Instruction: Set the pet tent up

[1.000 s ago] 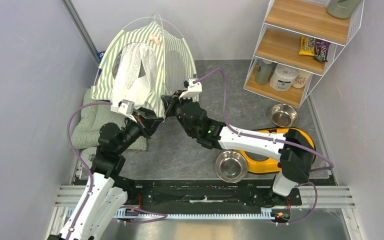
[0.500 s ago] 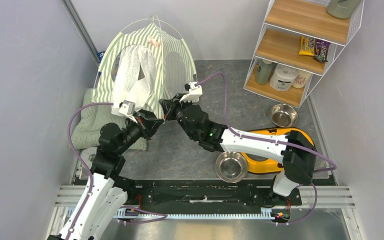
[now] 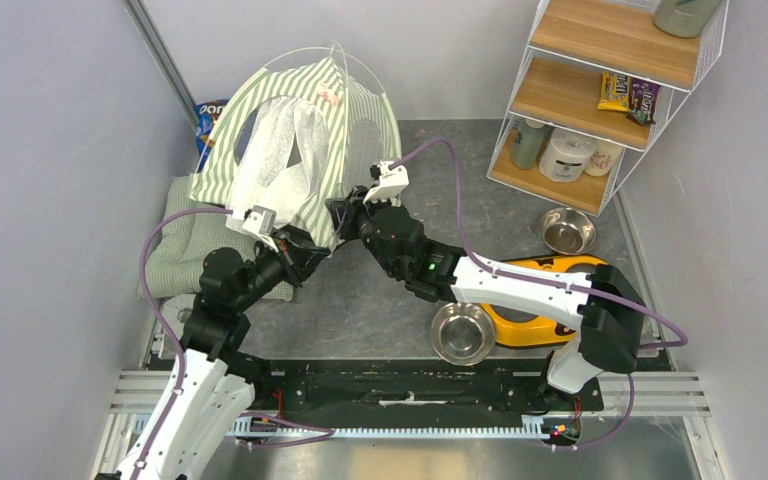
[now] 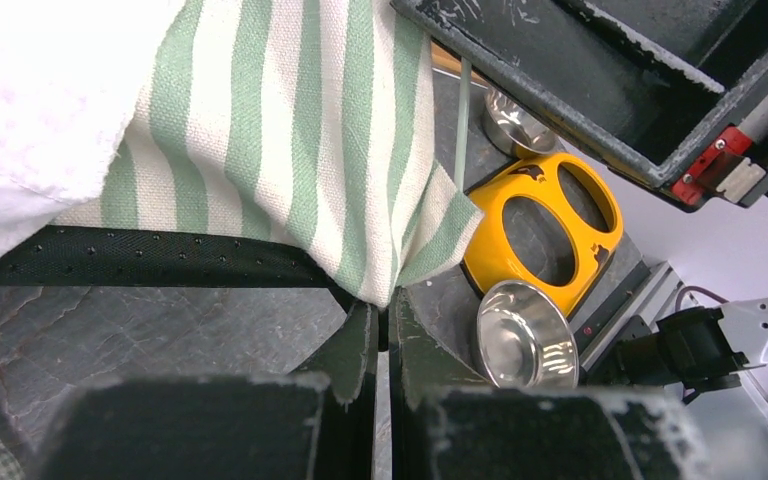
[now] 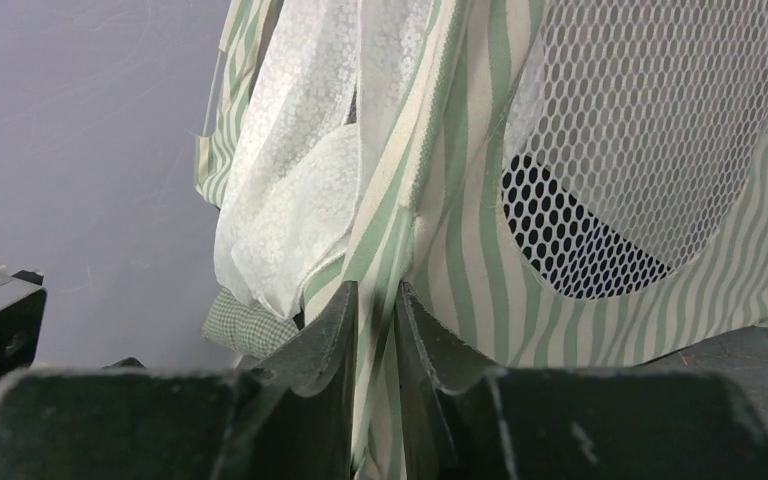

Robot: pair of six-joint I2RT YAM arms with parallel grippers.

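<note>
pet tent (image 3: 295, 140) domed; green-white stripes; white mesh panels

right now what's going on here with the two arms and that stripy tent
Both arms are working on the pet tent, which is domed up on its poles and held up over the back left of the table. The left gripper is shut on the tent's lower front corner. The right gripper has a striped fabric edge between its fingers, but whether it is pinching it is unclear.
</note>
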